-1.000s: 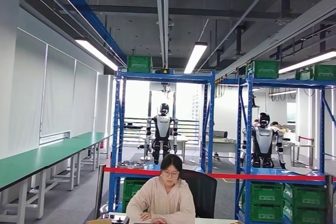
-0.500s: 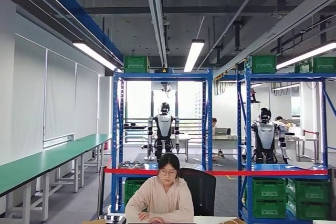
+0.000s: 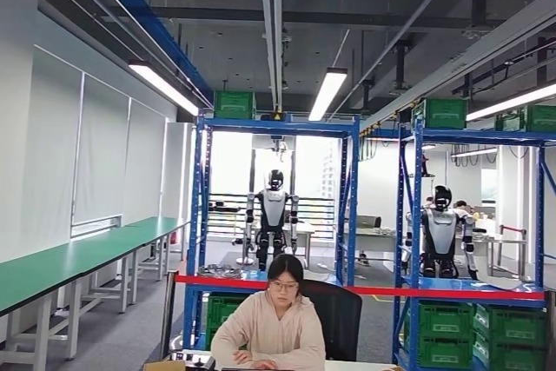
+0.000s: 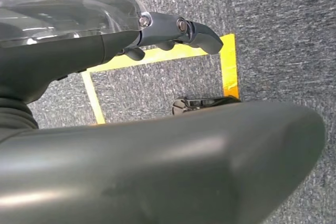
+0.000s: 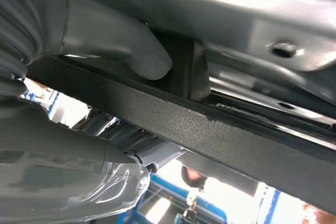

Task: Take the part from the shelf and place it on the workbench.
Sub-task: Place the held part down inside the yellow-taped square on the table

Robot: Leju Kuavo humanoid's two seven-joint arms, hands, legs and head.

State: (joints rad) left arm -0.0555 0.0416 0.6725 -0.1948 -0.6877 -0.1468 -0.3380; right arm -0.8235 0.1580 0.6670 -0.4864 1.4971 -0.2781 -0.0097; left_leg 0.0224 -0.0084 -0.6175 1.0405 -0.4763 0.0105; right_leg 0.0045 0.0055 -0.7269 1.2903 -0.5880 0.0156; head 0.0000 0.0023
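Change: my head view has swung a little while the shelf (image 3: 275, 128) and the seated person (image 3: 272, 332) keep their places. I judge I'm mid-walk and the placing is not done.
Right hand (image 5: 51, 129): thumb on top of the part (image 5: 222, 129), fingers beneath it.
Part: black, grainy flat bar crossing the palm.
Left hand (image 4: 79, 51): fingers apart, holding nothing.

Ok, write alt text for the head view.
A person in a beige hoodie sits at a desk facing the camera, in a black chair. Behind stand blue steel shelves holding green plastic crates, with two silver humanoid robots beyond.
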